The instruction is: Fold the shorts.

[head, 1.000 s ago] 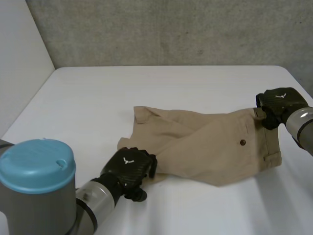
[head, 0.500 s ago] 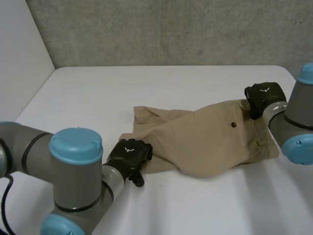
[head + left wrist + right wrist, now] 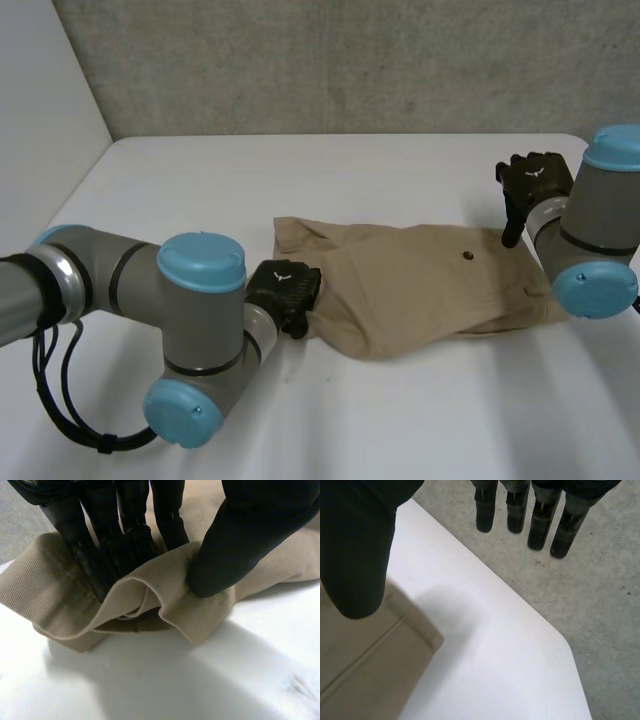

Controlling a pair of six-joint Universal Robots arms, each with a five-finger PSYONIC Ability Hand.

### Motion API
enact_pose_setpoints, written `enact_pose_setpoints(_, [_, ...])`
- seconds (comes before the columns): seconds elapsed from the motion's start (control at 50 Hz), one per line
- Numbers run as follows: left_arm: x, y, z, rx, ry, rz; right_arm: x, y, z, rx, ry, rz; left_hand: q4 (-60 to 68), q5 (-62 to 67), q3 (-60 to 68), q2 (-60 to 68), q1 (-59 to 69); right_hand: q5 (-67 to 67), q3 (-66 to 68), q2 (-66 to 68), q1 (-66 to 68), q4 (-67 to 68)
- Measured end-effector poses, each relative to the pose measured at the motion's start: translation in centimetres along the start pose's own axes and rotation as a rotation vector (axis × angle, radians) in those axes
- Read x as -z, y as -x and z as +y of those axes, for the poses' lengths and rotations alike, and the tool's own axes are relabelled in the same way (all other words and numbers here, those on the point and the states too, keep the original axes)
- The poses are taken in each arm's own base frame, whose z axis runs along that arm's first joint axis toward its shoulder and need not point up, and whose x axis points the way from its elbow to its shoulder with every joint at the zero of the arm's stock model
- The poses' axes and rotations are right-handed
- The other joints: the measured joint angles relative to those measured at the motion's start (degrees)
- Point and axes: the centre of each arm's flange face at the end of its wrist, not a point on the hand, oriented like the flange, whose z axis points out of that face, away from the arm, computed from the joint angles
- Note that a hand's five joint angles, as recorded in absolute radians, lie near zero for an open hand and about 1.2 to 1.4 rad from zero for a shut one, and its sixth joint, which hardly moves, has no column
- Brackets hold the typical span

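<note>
The tan shorts (image 3: 420,290) lie folded across the white table (image 3: 300,180), waistband toward the right. My left hand (image 3: 284,290) grips the shorts' left edge. In the left wrist view its fingers (image 3: 125,535) and thumb pinch a fold of the tan shorts (image 3: 165,595). My right hand (image 3: 532,180) hovers just above the far right corner of the waistband, fingers straight and spread. Under its thumb (image 3: 355,545) the right wrist view shows the waistband corner (image 3: 380,645) lying flat, untouched.
The table's far right corner (image 3: 555,645) lies beyond the right hand, with grey floor past it. A grey wall (image 3: 350,60) rises behind the table. My left arm (image 3: 190,340) reaches across the near left part of the table.
The right hand let go of the waistband and lifted off it. The left hand closed on the left edge and pulled it toward the table's far side; the shorts shifted and bunched slightly.
</note>
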Motion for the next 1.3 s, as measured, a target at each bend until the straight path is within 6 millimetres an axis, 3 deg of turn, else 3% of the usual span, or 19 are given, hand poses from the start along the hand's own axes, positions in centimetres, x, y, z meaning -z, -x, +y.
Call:
enact_pose_setpoints(0.04, [-0.1, 0.1, -0.2, -0.001, -0.005, -0.002, 0.2, -0.3, -0.5, -0.001, -0.010, 0.006, 0.16, 0.00, 0.14, 0.10, 0.00, -1.79, -1.94, -1.66, -1.14, -2.06])
enact_pose_setpoints(0.1, [0.2, 0.7, -1.4, -0.004, -0.030, -0.012, 2.1, -1.9, -3.2, -0.001, -0.064, 0.016, 0.20, 0.00, 0.25, 0.15, 0.00, -2.49, -3.39, -2.82, -1.53, -2.79])
enact_pose_setpoints(0.14, [0.6, 1.0, -2.0, -0.001, -0.040, -0.017, 2.5, -2.2, -3.6, 0.000, -0.071, 0.013, 0.21, 0.00, 0.25, 0.15, 0.00, -2.49, -3.39, -2.82, -1.53, -2.79])
enact_pose_setpoints(0.16, [1.1, 1.5, -3.0, 0.004, -0.059, -0.027, 3.9, -3.2, -4.7, 0.011, -0.086, -0.007, 0.21, 0.00, 0.25, 0.16, 0.00, -2.52, -3.39, -2.82, -1.53, -2.79])
enact_pose_setpoints(0.24, [2.5, 2.7, -5.2, 0.023, -0.103, -0.047, 6.1, -4.6, -5.0, 0.035, -0.065, -0.072, 0.21, 0.00, 0.26, 0.16, 0.00, -2.52, -3.20, -2.73, -1.51, -2.77])
enact_pose_setpoints(0.32, [3.7, 3.9, -7.2, 0.058, -0.155, -0.060, 7.9, -5.3, -4.2, 0.042, -0.015, -0.165, 0.21, 0.00, 0.26, 0.16, 0.00, -2.24, -1.65, -2.03, -1.31, -2.44])
enact_pose_setpoints(0.42, [5.0, 5.4, -9.4, 0.124, -0.216, -0.064, 10.1, -5.0, -1.3, -0.001, 0.086, -0.315, 0.21, 0.00, 0.26, 0.16, 0.00, 0.81, 1.70, 1.59, 0.87, 0.97])
enact_pose_setpoints(0.72, [4.9, 6.7, -9.5, 0.188, -0.212, -0.064, 10.5, -1.9, 5.3, -0.102, 0.186, -0.420, 0.23, 0.00, 0.27, 0.24, 0.00, 5.80, 7.36, 6.91, 6.27, 6.67])
enact_pose_setpoints(0.92, [4.7, 6.6, -9.1, 0.189, -0.197, -0.065, 11.1, 0.0, 6.2, -0.179, 0.187, -0.435, 0.24, 0.00, 0.41, 0.35, 0.00, 15.13, 17.41, 17.51, 14.76, 16.72])
enact_pose_setpoints(0.98, [4.7, 6.6, -9.0, 0.190, -0.194, -0.065, 11.1, 0.5, 6.2, -0.192, 0.168, -0.428, 0.23, 0.00, 0.46, 0.36, 0.00, 25.30, 27.94, 28.22, 23.17, 27.25])
enact_pose_setpoints(1.0, [4.7, 6.6, -9.0, 0.189, -0.193, -0.064, 11.0, 0.6, 6.2, -0.193, 0.160, -0.422, 0.23, 0.00, 0.46, 0.36, 0.00, 36.96, 39.90, 41.24, 32.52, 39.32])
enact_pose_setpoints(1.06, [4.7, 6.5, -9.0, 0.189, -0.189, -0.064, 10.8, 0.5, 6.1, -0.191, 0.147, -0.406, 0.23, 0.00, 0.46, 0.37, 0.00, 47.17, 49.16, 50.12, 40.23, 48.87])
enact_pose_setpoints(1.14, [5.2, 6.5, -9.1, 0.184, -0.178, -0.062, 10.4, -0.4, 4.9, -0.160, 0.105, -0.326, 0.24, 0.00, 0.46, 0.37, 0.00, 49.52, 51.34, 51.88, 41.12, 52.07])
enact_pose_setpoints(1.24, [7.8, 6.6, -11.3, 0.174, -0.207, -0.063, 11.3, -3.3, -0.4, -0.112, -0.041, -0.212, 0.23, 0.00, 0.46, 0.37, 0.00, 49.51, 51.34, 51.88, 41.16, 52.10])
enact_pose_setpoints(1.3, [9.8, 7.1, -13.4, 0.169, -0.259, -0.072, 13.0, -5.4, -4.6, -0.086, -0.145, -0.159, 0.24, 0.00, 0.46, 0.37, 0.00, 49.51, 51.50, 51.88, 41.16, 52.11])
